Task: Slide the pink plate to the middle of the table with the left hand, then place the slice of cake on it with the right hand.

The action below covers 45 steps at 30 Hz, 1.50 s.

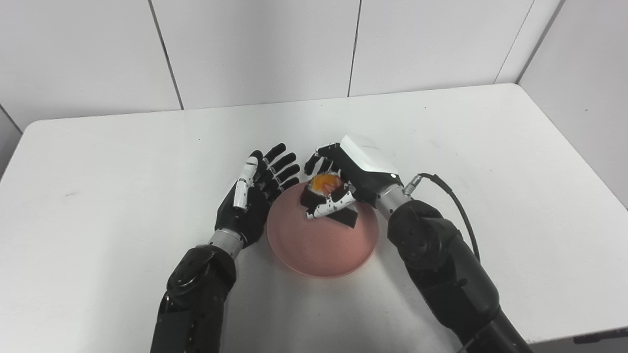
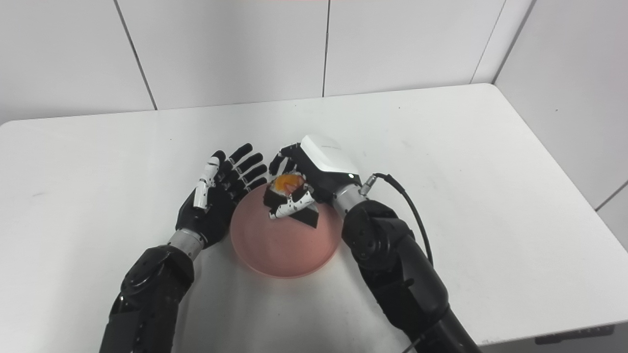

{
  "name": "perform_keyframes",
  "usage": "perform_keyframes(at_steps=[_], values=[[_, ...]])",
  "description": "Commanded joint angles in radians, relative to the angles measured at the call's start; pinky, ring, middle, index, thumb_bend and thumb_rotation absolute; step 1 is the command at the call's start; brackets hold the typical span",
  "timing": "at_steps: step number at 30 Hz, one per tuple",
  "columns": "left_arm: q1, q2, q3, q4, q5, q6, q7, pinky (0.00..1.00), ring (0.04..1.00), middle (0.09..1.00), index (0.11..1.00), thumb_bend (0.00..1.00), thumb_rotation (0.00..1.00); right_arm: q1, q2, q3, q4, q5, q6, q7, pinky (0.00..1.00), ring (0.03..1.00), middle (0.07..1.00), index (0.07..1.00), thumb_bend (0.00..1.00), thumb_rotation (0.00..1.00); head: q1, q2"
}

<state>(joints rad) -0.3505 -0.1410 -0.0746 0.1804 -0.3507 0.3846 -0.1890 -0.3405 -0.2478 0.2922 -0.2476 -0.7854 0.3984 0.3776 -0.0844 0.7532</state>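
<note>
Plate: pink plate (image 1: 321,240) near the middle of the bench (image 1: 490,147).
Cake: dark cake slice (image 1: 327,198), orange topping, over the plate's far rim.
Right hand (image 1: 343,181): wrapped around the slice.
Left hand (image 1: 257,193): fingers spread, empty, beside the plate's left rim.
Risk: releasing this near the rim could tip the slice off.

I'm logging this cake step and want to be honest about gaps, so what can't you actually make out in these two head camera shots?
- Whether the slice of cake rests on the pink plate or hangs just above: the right hand covers it in both views.
- Whether the left hand touches the plate rim: its palm hides the contact.
- The cake's far side: hidden behind the right hand's fingers.
</note>
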Motion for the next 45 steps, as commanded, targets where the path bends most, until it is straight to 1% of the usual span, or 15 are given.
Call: perform_keyframes(at_steps=[1,12,17,23,24,25,26,28,29,30,31,32,34,38,45], values=[[0.011,0.000,0.001,0.023,0.024,0.072,0.035,0.87,0.868,0.868,0.861,0.37,1.00,-0.018,-0.003,0.008,-0.021,0.002,-0.036,-0.018,0.30,0.366,0.424,0.535,0.52,0.00,0.001,0.001],[0.009,0.004,-0.002,0.022,0.023,0.065,0.031,0.88,0.875,0.877,0.865,0.36,1.00,0.032,-0.004,0.046,-0.057,-0.031,0.000,0.022,0.30,0.376,0.424,0.537,0.52,0.00,-0.003,0.005],[0.010,0.002,0.001,0.018,0.016,0.073,0.030,0.89,0.880,0.881,0.870,0.37,1.00,0.046,0.001,0.053,-0.031,-0.033,-0.029,-0.002,0.27,0.342,0.411,0.534,0.52,0.00,-0.002,0.006],[0.007,0.003,-0.002,0.022,0.019,0.071,0.029,0.89,0.881,0.882,0.873,0.37,1.00,0.046,-0.017,0.074,-0.019,-0.047,-0.025,0.012,0.30,0.390,0.429,0.545,0.52,0.00,-0.002,0.009],[0.007,0.004,-0.003,0.021,0.021,0.071,0.030,0.88,0.880,0.881,0.871,0.37,1.00,0.044,-0.027,0.082,-0.022,-0.057,-0.031,0.019,0.33,0.429,0.501,0.511,0.52,0.05,-0.002,0.009],[0.006,0.005,-0.005,0.021,0.023,0.072,0.031,0.87,0.880,0.881,0.871,0.37,1.00,0.042,-0.037,0.090,-0.025,-0.068,-0.034,0.028,0.36,0.471,0.572,0.618,0.59,0.18,-0.002,0.009],[0.006,0.005,-0.006,0.021,0.024,0.072,0.031,0.87,0.880,0.882,0.872,0.37,1.00,0.038,-0.048,0.100,-0.033,-0.084,-0.029,0.047,0.37,0.477,0.580,0.642,0.60,0.20,-0.002,0.009],[0.007,0.007,-0.007,0.020,0.024,0.072,0.028,0.87,0.883,0.884,0.874,0.37,1.00,0.033,-0.062,0.115,-0.049,-0.109,-0.013,0.083,0.43,0.578,0.685,0.761,0.67,0.51,-0.002,0.009],[0.006,0.010,-0.009,0.023,0.025,0.069,0.023,0.87,0.884,0.885,0.875,0.37,1.00,0.030,-0.071,0.119,-0.064,-0.110,-0.003,0.115,0.45,0.605,0.712,0.787,0.69,0.59,-0.002,0.009],[0.006,0.012,-0.010,0.025,0.025,0.067,0.019,0.88,0.888,0.891,0.878,0.37,1.00,0.029,-0.077,0.121,-0.074,-0.109,0.002,0.138,0.59,0.756,0.839,0.886,0.80,0.80,-0.002,0.009],[0.006,0.013,-0.012,0.024,0.028,0.067,0.020,0.88,0.889,0.894,0.880,0.37,1.00,0.029,-0.081,0.119,-0.091,-0.100,0.008,0.163,0.64,0.807,0.882,0.920,0.84,0.87,-0.003,0.010],[0.006,0.014,-0.014,0.023,0.029,0.067,0.021,0.88,0.887,0.893,0.883,0.37,1.00,0.029,-0.083,0.116,-0.102,-0.094,0.011,0.180,0.73,0.896,0.952,0.968,0.90,0.94,-0.003,0.010],[0.006,0.018,-0.020,0.017,0.034,0.070,0.022,0.89,0.893,0.899,0.895,0.37,1.00,0.031,-0.083,0.107,-0.122,-0.084,0.012,0.198,0.83,0.981,0.994,0.996,0.96,0.97,-0.002,0.011],[0.010,0.013,-0.013,0.013,0.026,0.064,0.020,0.86,0.885,0.893,0.882,0.35,1.00,0.029,-0.086,0.097,-0.150,-0.080,0.002,0.216,0.87,0.999,1.000,1.000,1.00,0.97,-0.002,0.012],[0.011,0.002,0.000,0.011,0.027,0.071,0.033,0.83,0.865,0.880,0.869,0.34,1.00,0.023,-0.102,0.093,-0.207,-0.113,-0.002,0.250,0.86,0.997,1.000,1.000,1.00,0.98,-0.002,0.012]])
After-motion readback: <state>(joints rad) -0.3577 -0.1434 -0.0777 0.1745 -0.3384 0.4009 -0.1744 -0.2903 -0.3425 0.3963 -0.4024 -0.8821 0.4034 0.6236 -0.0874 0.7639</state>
